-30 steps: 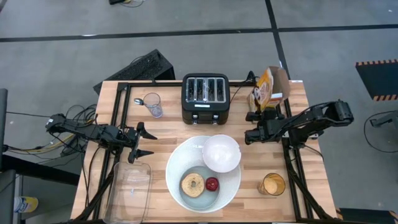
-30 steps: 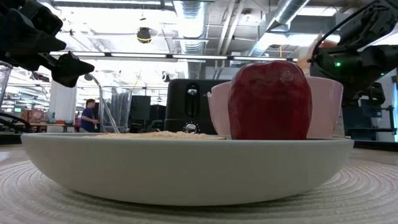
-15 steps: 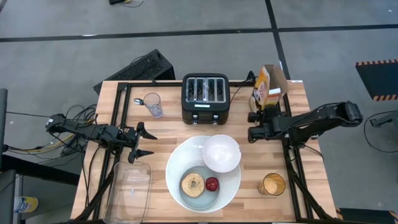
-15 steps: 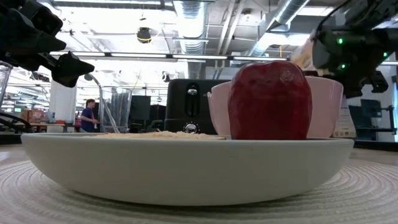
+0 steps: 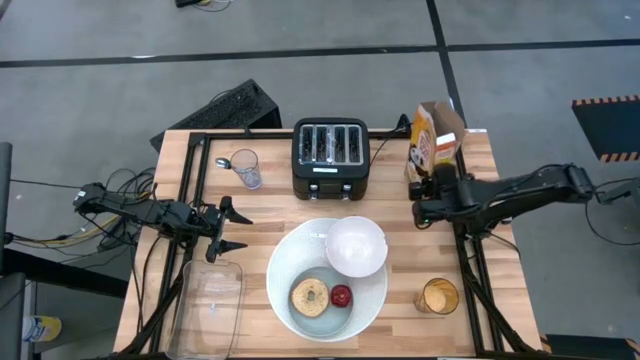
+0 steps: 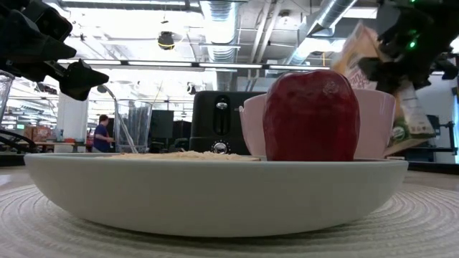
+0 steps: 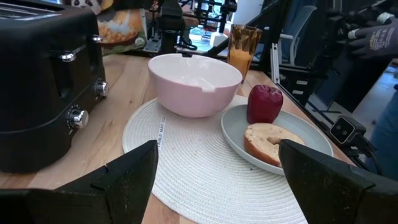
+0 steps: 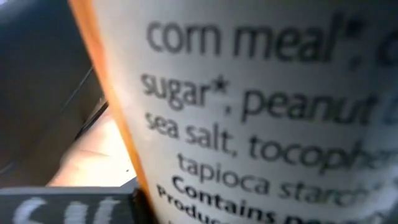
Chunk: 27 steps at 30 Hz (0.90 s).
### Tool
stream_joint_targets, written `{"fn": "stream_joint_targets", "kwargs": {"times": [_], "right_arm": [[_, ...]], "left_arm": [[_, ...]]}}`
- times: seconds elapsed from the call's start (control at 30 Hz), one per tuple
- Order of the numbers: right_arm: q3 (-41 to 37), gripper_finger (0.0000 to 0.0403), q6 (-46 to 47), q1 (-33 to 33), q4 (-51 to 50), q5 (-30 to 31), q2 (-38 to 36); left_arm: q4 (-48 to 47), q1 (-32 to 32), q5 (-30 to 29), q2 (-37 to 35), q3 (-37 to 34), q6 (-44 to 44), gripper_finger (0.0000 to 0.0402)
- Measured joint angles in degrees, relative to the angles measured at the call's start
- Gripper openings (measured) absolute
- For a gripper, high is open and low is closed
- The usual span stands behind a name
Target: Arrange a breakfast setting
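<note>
A pale blue plate (image 5: 300,272) sits on a round white woven mat (image 7: 180,168). On the plate lie a toasted bagel half (image 5: 309,297) and a small red apple (image 5: 342,296). A small pale pink bowl (image 5: 356,246) stands on the mat at the plate's far side. An amber glass stands at the near right. My right gripper (image 5: 432,178) is at the near end of an orange cereal box (image 5: 438,135) at the far right. My left gripper (image 5: 234,228) is open and empty, left of the mat. My right gripper meets the cereal box at its near lower part (image 5: 430,166), coming level from the table's right side. Its fingers are hidden; the box's printed side panel (image 8: 249,93) fills the wrist view. The box (image 6: 366,64) stands tilted in the hold.
A black toaster (image 5: 331,155) stands at the far middle, with a clear glass (image 5: 246,168) to its left. A clear plastic container (image 5: 208,298) lies at the near left. A person (image 6: 102,133) is in the room behind, and a gloved hand (image 7: 373,38) shows beyond the table.
My right gripper has gone toward the table's right and far edges and up. The cereal box has shifted a little to the right with it. In the low view the box now stands tilted and shows much more than before.
</note>
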Motion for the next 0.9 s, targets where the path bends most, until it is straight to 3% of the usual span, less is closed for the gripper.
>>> {"fn": "stream_joint_targets", "kwargs": {"times": [0.17,0.6,0.9], "right_arm": [[4.4,0.0164,-2.9,2.1,-6.5,-1.1,-2.1],[18.7,0.0164,-30.6,5.2,-15.0,-3.3,-3.5],[22.7,0.0164,-44.2,8.2,-18.6,-7.0,-3.4]], "left_arm": [[0.0,0.0,0.0,0.0,0.0,0.0,0.032],[0.0,0.0,0.0,0.0,0.0,0.0,0.032],[0.0,0.0,0.0,0.0,0.0,0.0,0.032]]}}
